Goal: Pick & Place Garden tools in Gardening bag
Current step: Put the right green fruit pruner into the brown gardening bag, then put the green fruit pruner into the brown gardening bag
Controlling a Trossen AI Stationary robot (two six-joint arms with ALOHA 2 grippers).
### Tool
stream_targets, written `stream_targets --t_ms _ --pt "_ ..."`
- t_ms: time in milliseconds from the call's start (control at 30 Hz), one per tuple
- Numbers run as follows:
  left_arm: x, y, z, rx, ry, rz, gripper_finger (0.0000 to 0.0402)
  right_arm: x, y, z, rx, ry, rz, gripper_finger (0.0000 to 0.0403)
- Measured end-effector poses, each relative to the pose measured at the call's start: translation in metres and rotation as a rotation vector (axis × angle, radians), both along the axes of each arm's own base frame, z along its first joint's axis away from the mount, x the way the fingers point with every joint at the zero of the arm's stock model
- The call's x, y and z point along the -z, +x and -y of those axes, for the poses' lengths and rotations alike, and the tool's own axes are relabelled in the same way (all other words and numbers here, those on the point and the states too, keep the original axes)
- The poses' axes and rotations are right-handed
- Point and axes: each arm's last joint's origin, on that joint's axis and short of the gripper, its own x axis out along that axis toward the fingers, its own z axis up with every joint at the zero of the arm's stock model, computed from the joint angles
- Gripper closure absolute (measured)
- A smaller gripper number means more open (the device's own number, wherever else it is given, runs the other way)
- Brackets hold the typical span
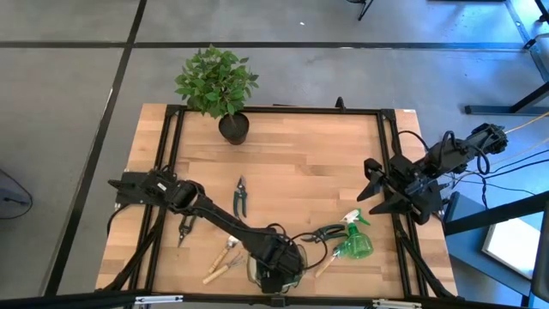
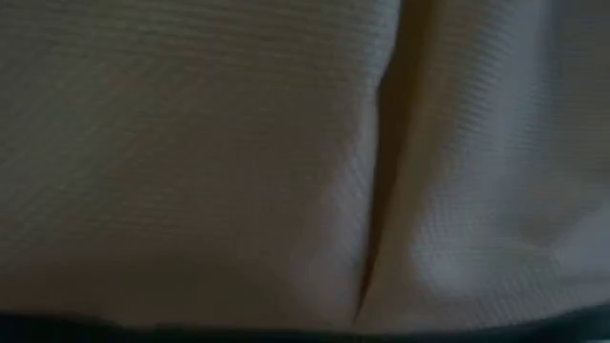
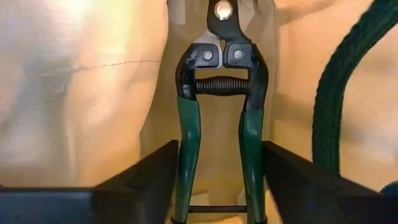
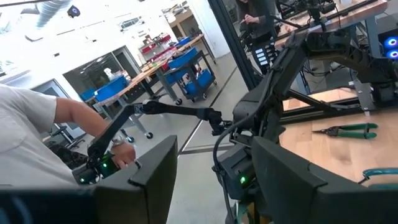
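reaching into the gardening bag [image 1: 276, 268] at the table's [image 1: 300, 163] near edge, the left gripper [image 3: 216, 180] has its fingers spread, clear on each side of one green-handled pruner [image 3: 217, 124] with a coil spring, standing against tan lining. outside lie three cutting tools [image 1: 240, 196], one green spray bottle [image 1: 353, 244] and two wooden-handled tools [image 1: 225, 262]. the right gripper [image 4: 211, 180] waits with fingers apart at the right edge; one potted plant [image 1: 219, 86] stands at the far edge.
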Motion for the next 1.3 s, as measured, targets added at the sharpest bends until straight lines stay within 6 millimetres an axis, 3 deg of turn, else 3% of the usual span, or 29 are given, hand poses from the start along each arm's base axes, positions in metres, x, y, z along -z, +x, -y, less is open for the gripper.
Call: stream_targets --t_ms 100,200,633,900,1067,1300 --pt "-0.003 0.0 0.0 -0.03 -0.006 -0.003 0.0104 0.001 0.0 0.0 0.0 -0.005 -0.009 0.0194" --pt "-0.015 0.0 0.0 -0.034 -0.011 0.003 0.0072 0.002 0.0 0.0 0.0 -0.009 -0.016 0.0194" --pt "-0.098 -0.016 -0.006 -0.133 -0.042 0.125 0.0076 0.004 0.001 0.0 0.0 -0.021 -0.037 0.0194" --pt "-0.141 -0.039 -0.022 -0.381 0.021 0.219 0.0076 0.005 0.001 0.0 0.0 -0.024 -0.041 0.0194" --pt "-0.137 -0.059 -0.031 -0.562 0.144 0.075 0.0076 0.005 0.001 0.0 0.007 -0.016 -0.045 0.0194" --pt "-0.11 -0.074 -0.008 -0.729 0.233 0.068 0.0093 0.008 0.006 -0.002 0.035 -0.014 -0.069 0.0194"
